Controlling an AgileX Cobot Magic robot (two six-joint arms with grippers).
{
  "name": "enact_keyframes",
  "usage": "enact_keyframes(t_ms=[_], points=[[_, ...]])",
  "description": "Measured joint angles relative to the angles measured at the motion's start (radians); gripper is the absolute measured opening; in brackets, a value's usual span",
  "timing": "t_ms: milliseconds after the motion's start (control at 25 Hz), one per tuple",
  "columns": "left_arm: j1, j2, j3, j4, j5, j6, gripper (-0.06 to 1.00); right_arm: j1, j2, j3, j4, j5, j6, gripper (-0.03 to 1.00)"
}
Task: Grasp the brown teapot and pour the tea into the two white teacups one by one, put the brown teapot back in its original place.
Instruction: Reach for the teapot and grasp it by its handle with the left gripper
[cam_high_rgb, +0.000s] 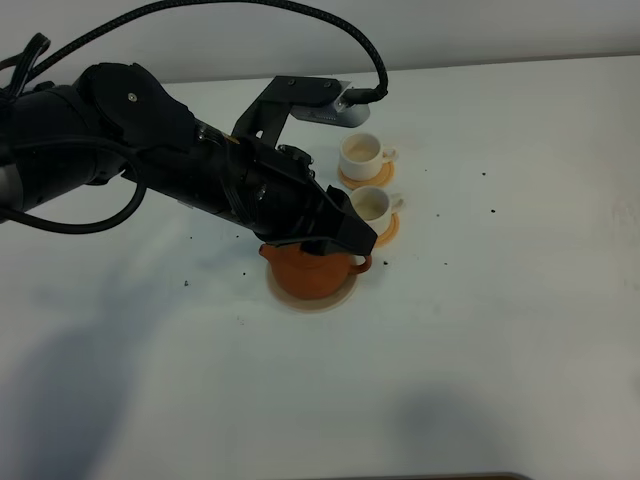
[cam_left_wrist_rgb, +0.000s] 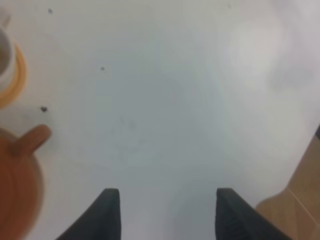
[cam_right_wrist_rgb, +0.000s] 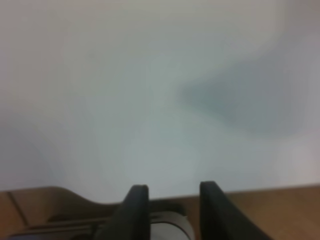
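The brown teapot (cam_high_rgb: 310, 272) sits on the large pale tan saucer (cam_high_rgb: 300, 302) in the exterior view. The two white teacups (cam_high_rgb: 360, 150) (cam_high_rgb: 374, 204) stand on orange coasters just behind it to the right. My left gripper (cam_high_rgb: 355, 240) hangs over the teapot's right side, open and empty. In the left wrist view its fingers (cam_left_wrist_rgb: 107, 215) stand wide apart around bare table, with the teapot (cam_left_wrist_rgb: 17, 185) off to one side and one teacup (cam_left_wrist_rgb: 3, 50) at the edge. My right gripper (cam_right_wrist_rgb: 170, 210) shows only in its wrist view, jaws apart and empty.
The white table (cam_high_rgb: 480, 330) carries small dark specks near the cups. The black left arm (cam_high_rgb: 150, 150) and its cable cross the table's left half. A wooden edge (cam_left_wrist_rgb: 295, 210) shows at the side of the left wrist view.
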Motion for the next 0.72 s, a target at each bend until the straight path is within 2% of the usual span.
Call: enact_keyframes(t_ms=[160, 320, 560, 720], points=[[-0.006, 0.021, -0.043, 0.008, -0.006, 0.000, 0.43, 0.000, -0.118, 0.000, -0.040, 0.057, 0.016, 0.24], [-0.054, 0.073, -0.121, 0.037, -0.004, -0.023, 0.43, 0.000, -0.234, 0.011, -0.066, 0.077, 0.009, 0.24], [-0.147, 0.131, -0.181, 0.191, 0.003, -0.132, 0.43, 0.000, -0.387, 0.082, -0.038, 0.053, -0.039, 0.24], [-0.167, 0.137, -0.188, 0.243, 0.002, -0.178, 0.43, 0.000, -0.449, 0.099, -0.031, 0.020, -0.060, 0.24]])
